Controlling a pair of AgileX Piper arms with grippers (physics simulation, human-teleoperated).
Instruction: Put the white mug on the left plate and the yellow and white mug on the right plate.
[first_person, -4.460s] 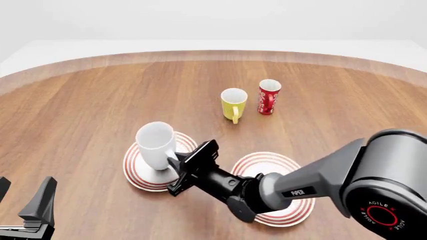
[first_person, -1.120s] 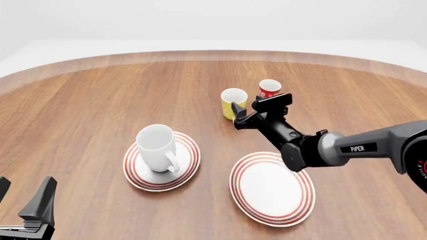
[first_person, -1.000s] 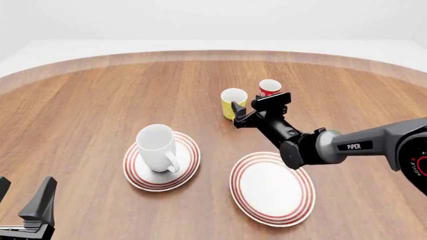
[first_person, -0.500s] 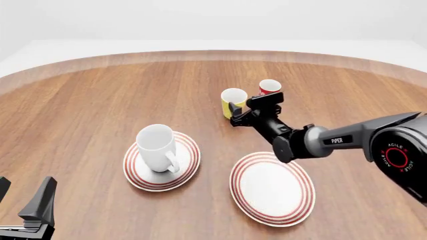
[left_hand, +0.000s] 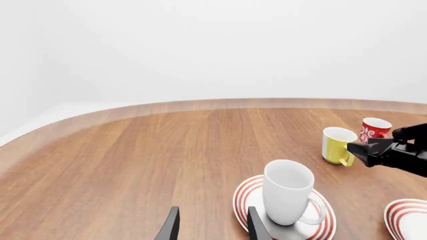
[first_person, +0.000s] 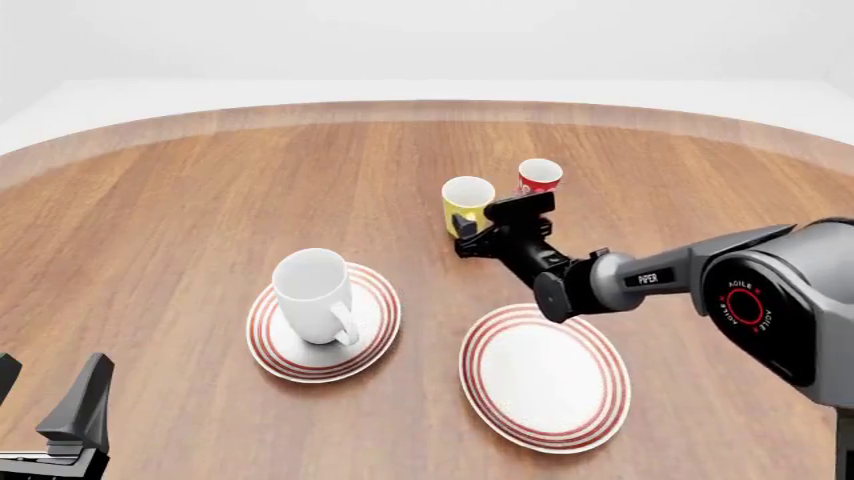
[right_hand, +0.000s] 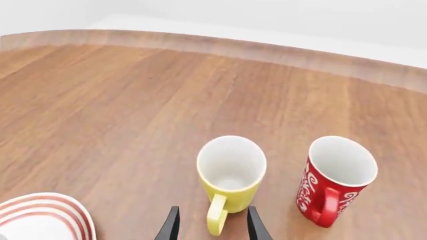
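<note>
Right claw (right_hand: 210, 226) is spread narrowly, holding nothing, with the yellow and white mug's (right_hand: 229, 176) handle sitting between its fingers; the red cup (right_hand: 335, 178) is just off to one side. White mug (first_person: 315, 295) is already on the left plate (first_person: 378, 330), so this looks like the grasp step for mug two: close on the handle, lift, carry back to the right plate (first_person: 543, 378). Left claw (left_hand: 212, 231) idles apart, fingertips cropped.

The big shiny white mug (first_person: 315, 296) is white all over. It sits on a round white plate with red rings (first_person: 375, 338). The other ringed white plate (first_person: 543, 378) beside it looks the same. The small mug (right_hand: 230, 175) is yellow outside, white inside. Next to it, the slim cup (right_hand: 335, 180) is red with white swirls. The wooden table (first_person: 200, 220) is brown.
</note>
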